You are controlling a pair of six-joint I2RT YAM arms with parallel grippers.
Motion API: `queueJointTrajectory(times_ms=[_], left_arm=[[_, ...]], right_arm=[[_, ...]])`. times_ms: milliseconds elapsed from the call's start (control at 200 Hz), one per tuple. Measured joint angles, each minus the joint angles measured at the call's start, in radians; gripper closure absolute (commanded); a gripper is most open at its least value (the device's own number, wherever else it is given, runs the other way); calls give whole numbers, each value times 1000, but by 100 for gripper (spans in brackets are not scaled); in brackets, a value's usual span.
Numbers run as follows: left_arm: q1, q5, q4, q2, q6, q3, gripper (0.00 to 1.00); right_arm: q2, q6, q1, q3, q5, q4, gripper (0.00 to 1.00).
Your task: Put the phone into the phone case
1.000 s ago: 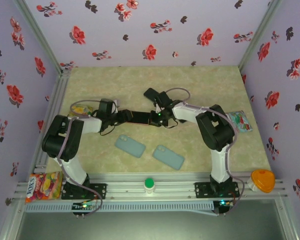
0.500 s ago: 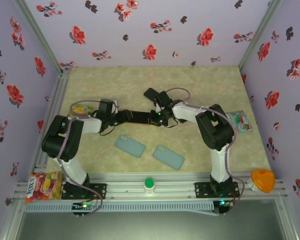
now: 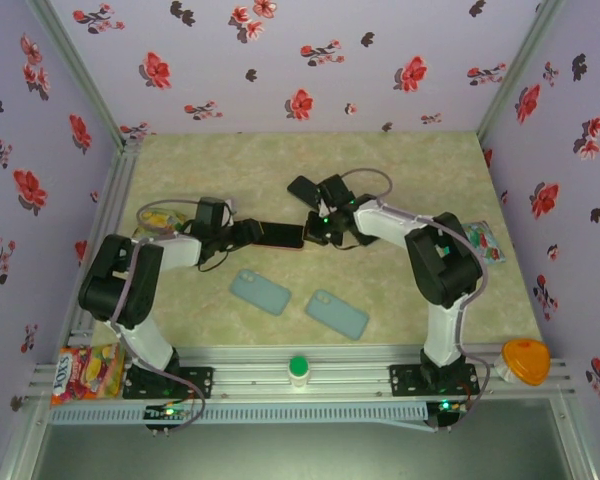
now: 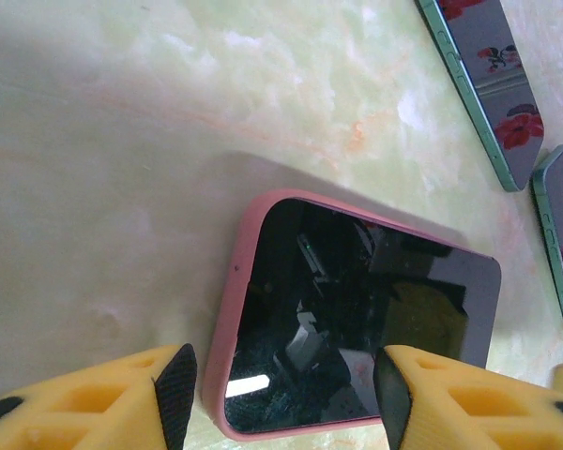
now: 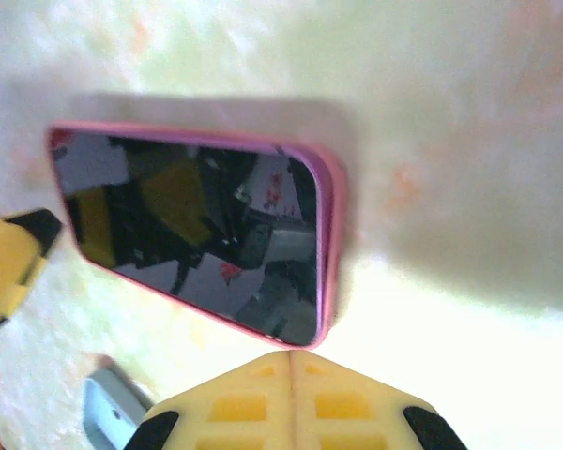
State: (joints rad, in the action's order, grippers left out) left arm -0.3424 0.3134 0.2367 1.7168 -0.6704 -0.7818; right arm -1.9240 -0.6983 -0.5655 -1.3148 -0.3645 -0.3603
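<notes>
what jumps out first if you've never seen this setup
The phone in its pink case lies mid-table between both arms' tips. The left gripper is open, flanking one end, and the right gripper is shut at the other. Nearer the arm bases lie two teal phones or cases, apart.

A pale green marbled table (image 3: pixel 420 165) sits between lilac walls (image 3: pixel 280 50) printed with red and black flowers. A yellow snack packet (image 3: pixel 163 217) lies near its left edge and a teal one (image 3: pixel 480 242) at its right edge. Along the front rail (image 3: pixel 350 380) are a bright candy bag (image 3: pixel 85 371), a green-capped bottle (image 3: pixel 298 368) and an orange dome-shaped thing (image 3: pixel 525 361).
</notes>
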Motion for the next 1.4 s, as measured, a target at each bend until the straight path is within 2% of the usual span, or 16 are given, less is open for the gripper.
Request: queueJointTrajectory(times_ms=[180, 330, 655, 1400], left_arm=[[0, -14, -15, -3, 1, 0, 44], [0, -18, -21, -3, 1, -3, 47], [0, -24, -29, -3, 1, -8, 60], [-5, -26, -27, 14, 0, -8, 61]], right_arm=[[3, 65, 27, -92, 7, -23, 98], [-55, 117, 31, -172, 14, -45, 98], [-203, 177, 31, -278, 25, -114, 98], [-245, 201, 31, -299, 27, -136, 98]])
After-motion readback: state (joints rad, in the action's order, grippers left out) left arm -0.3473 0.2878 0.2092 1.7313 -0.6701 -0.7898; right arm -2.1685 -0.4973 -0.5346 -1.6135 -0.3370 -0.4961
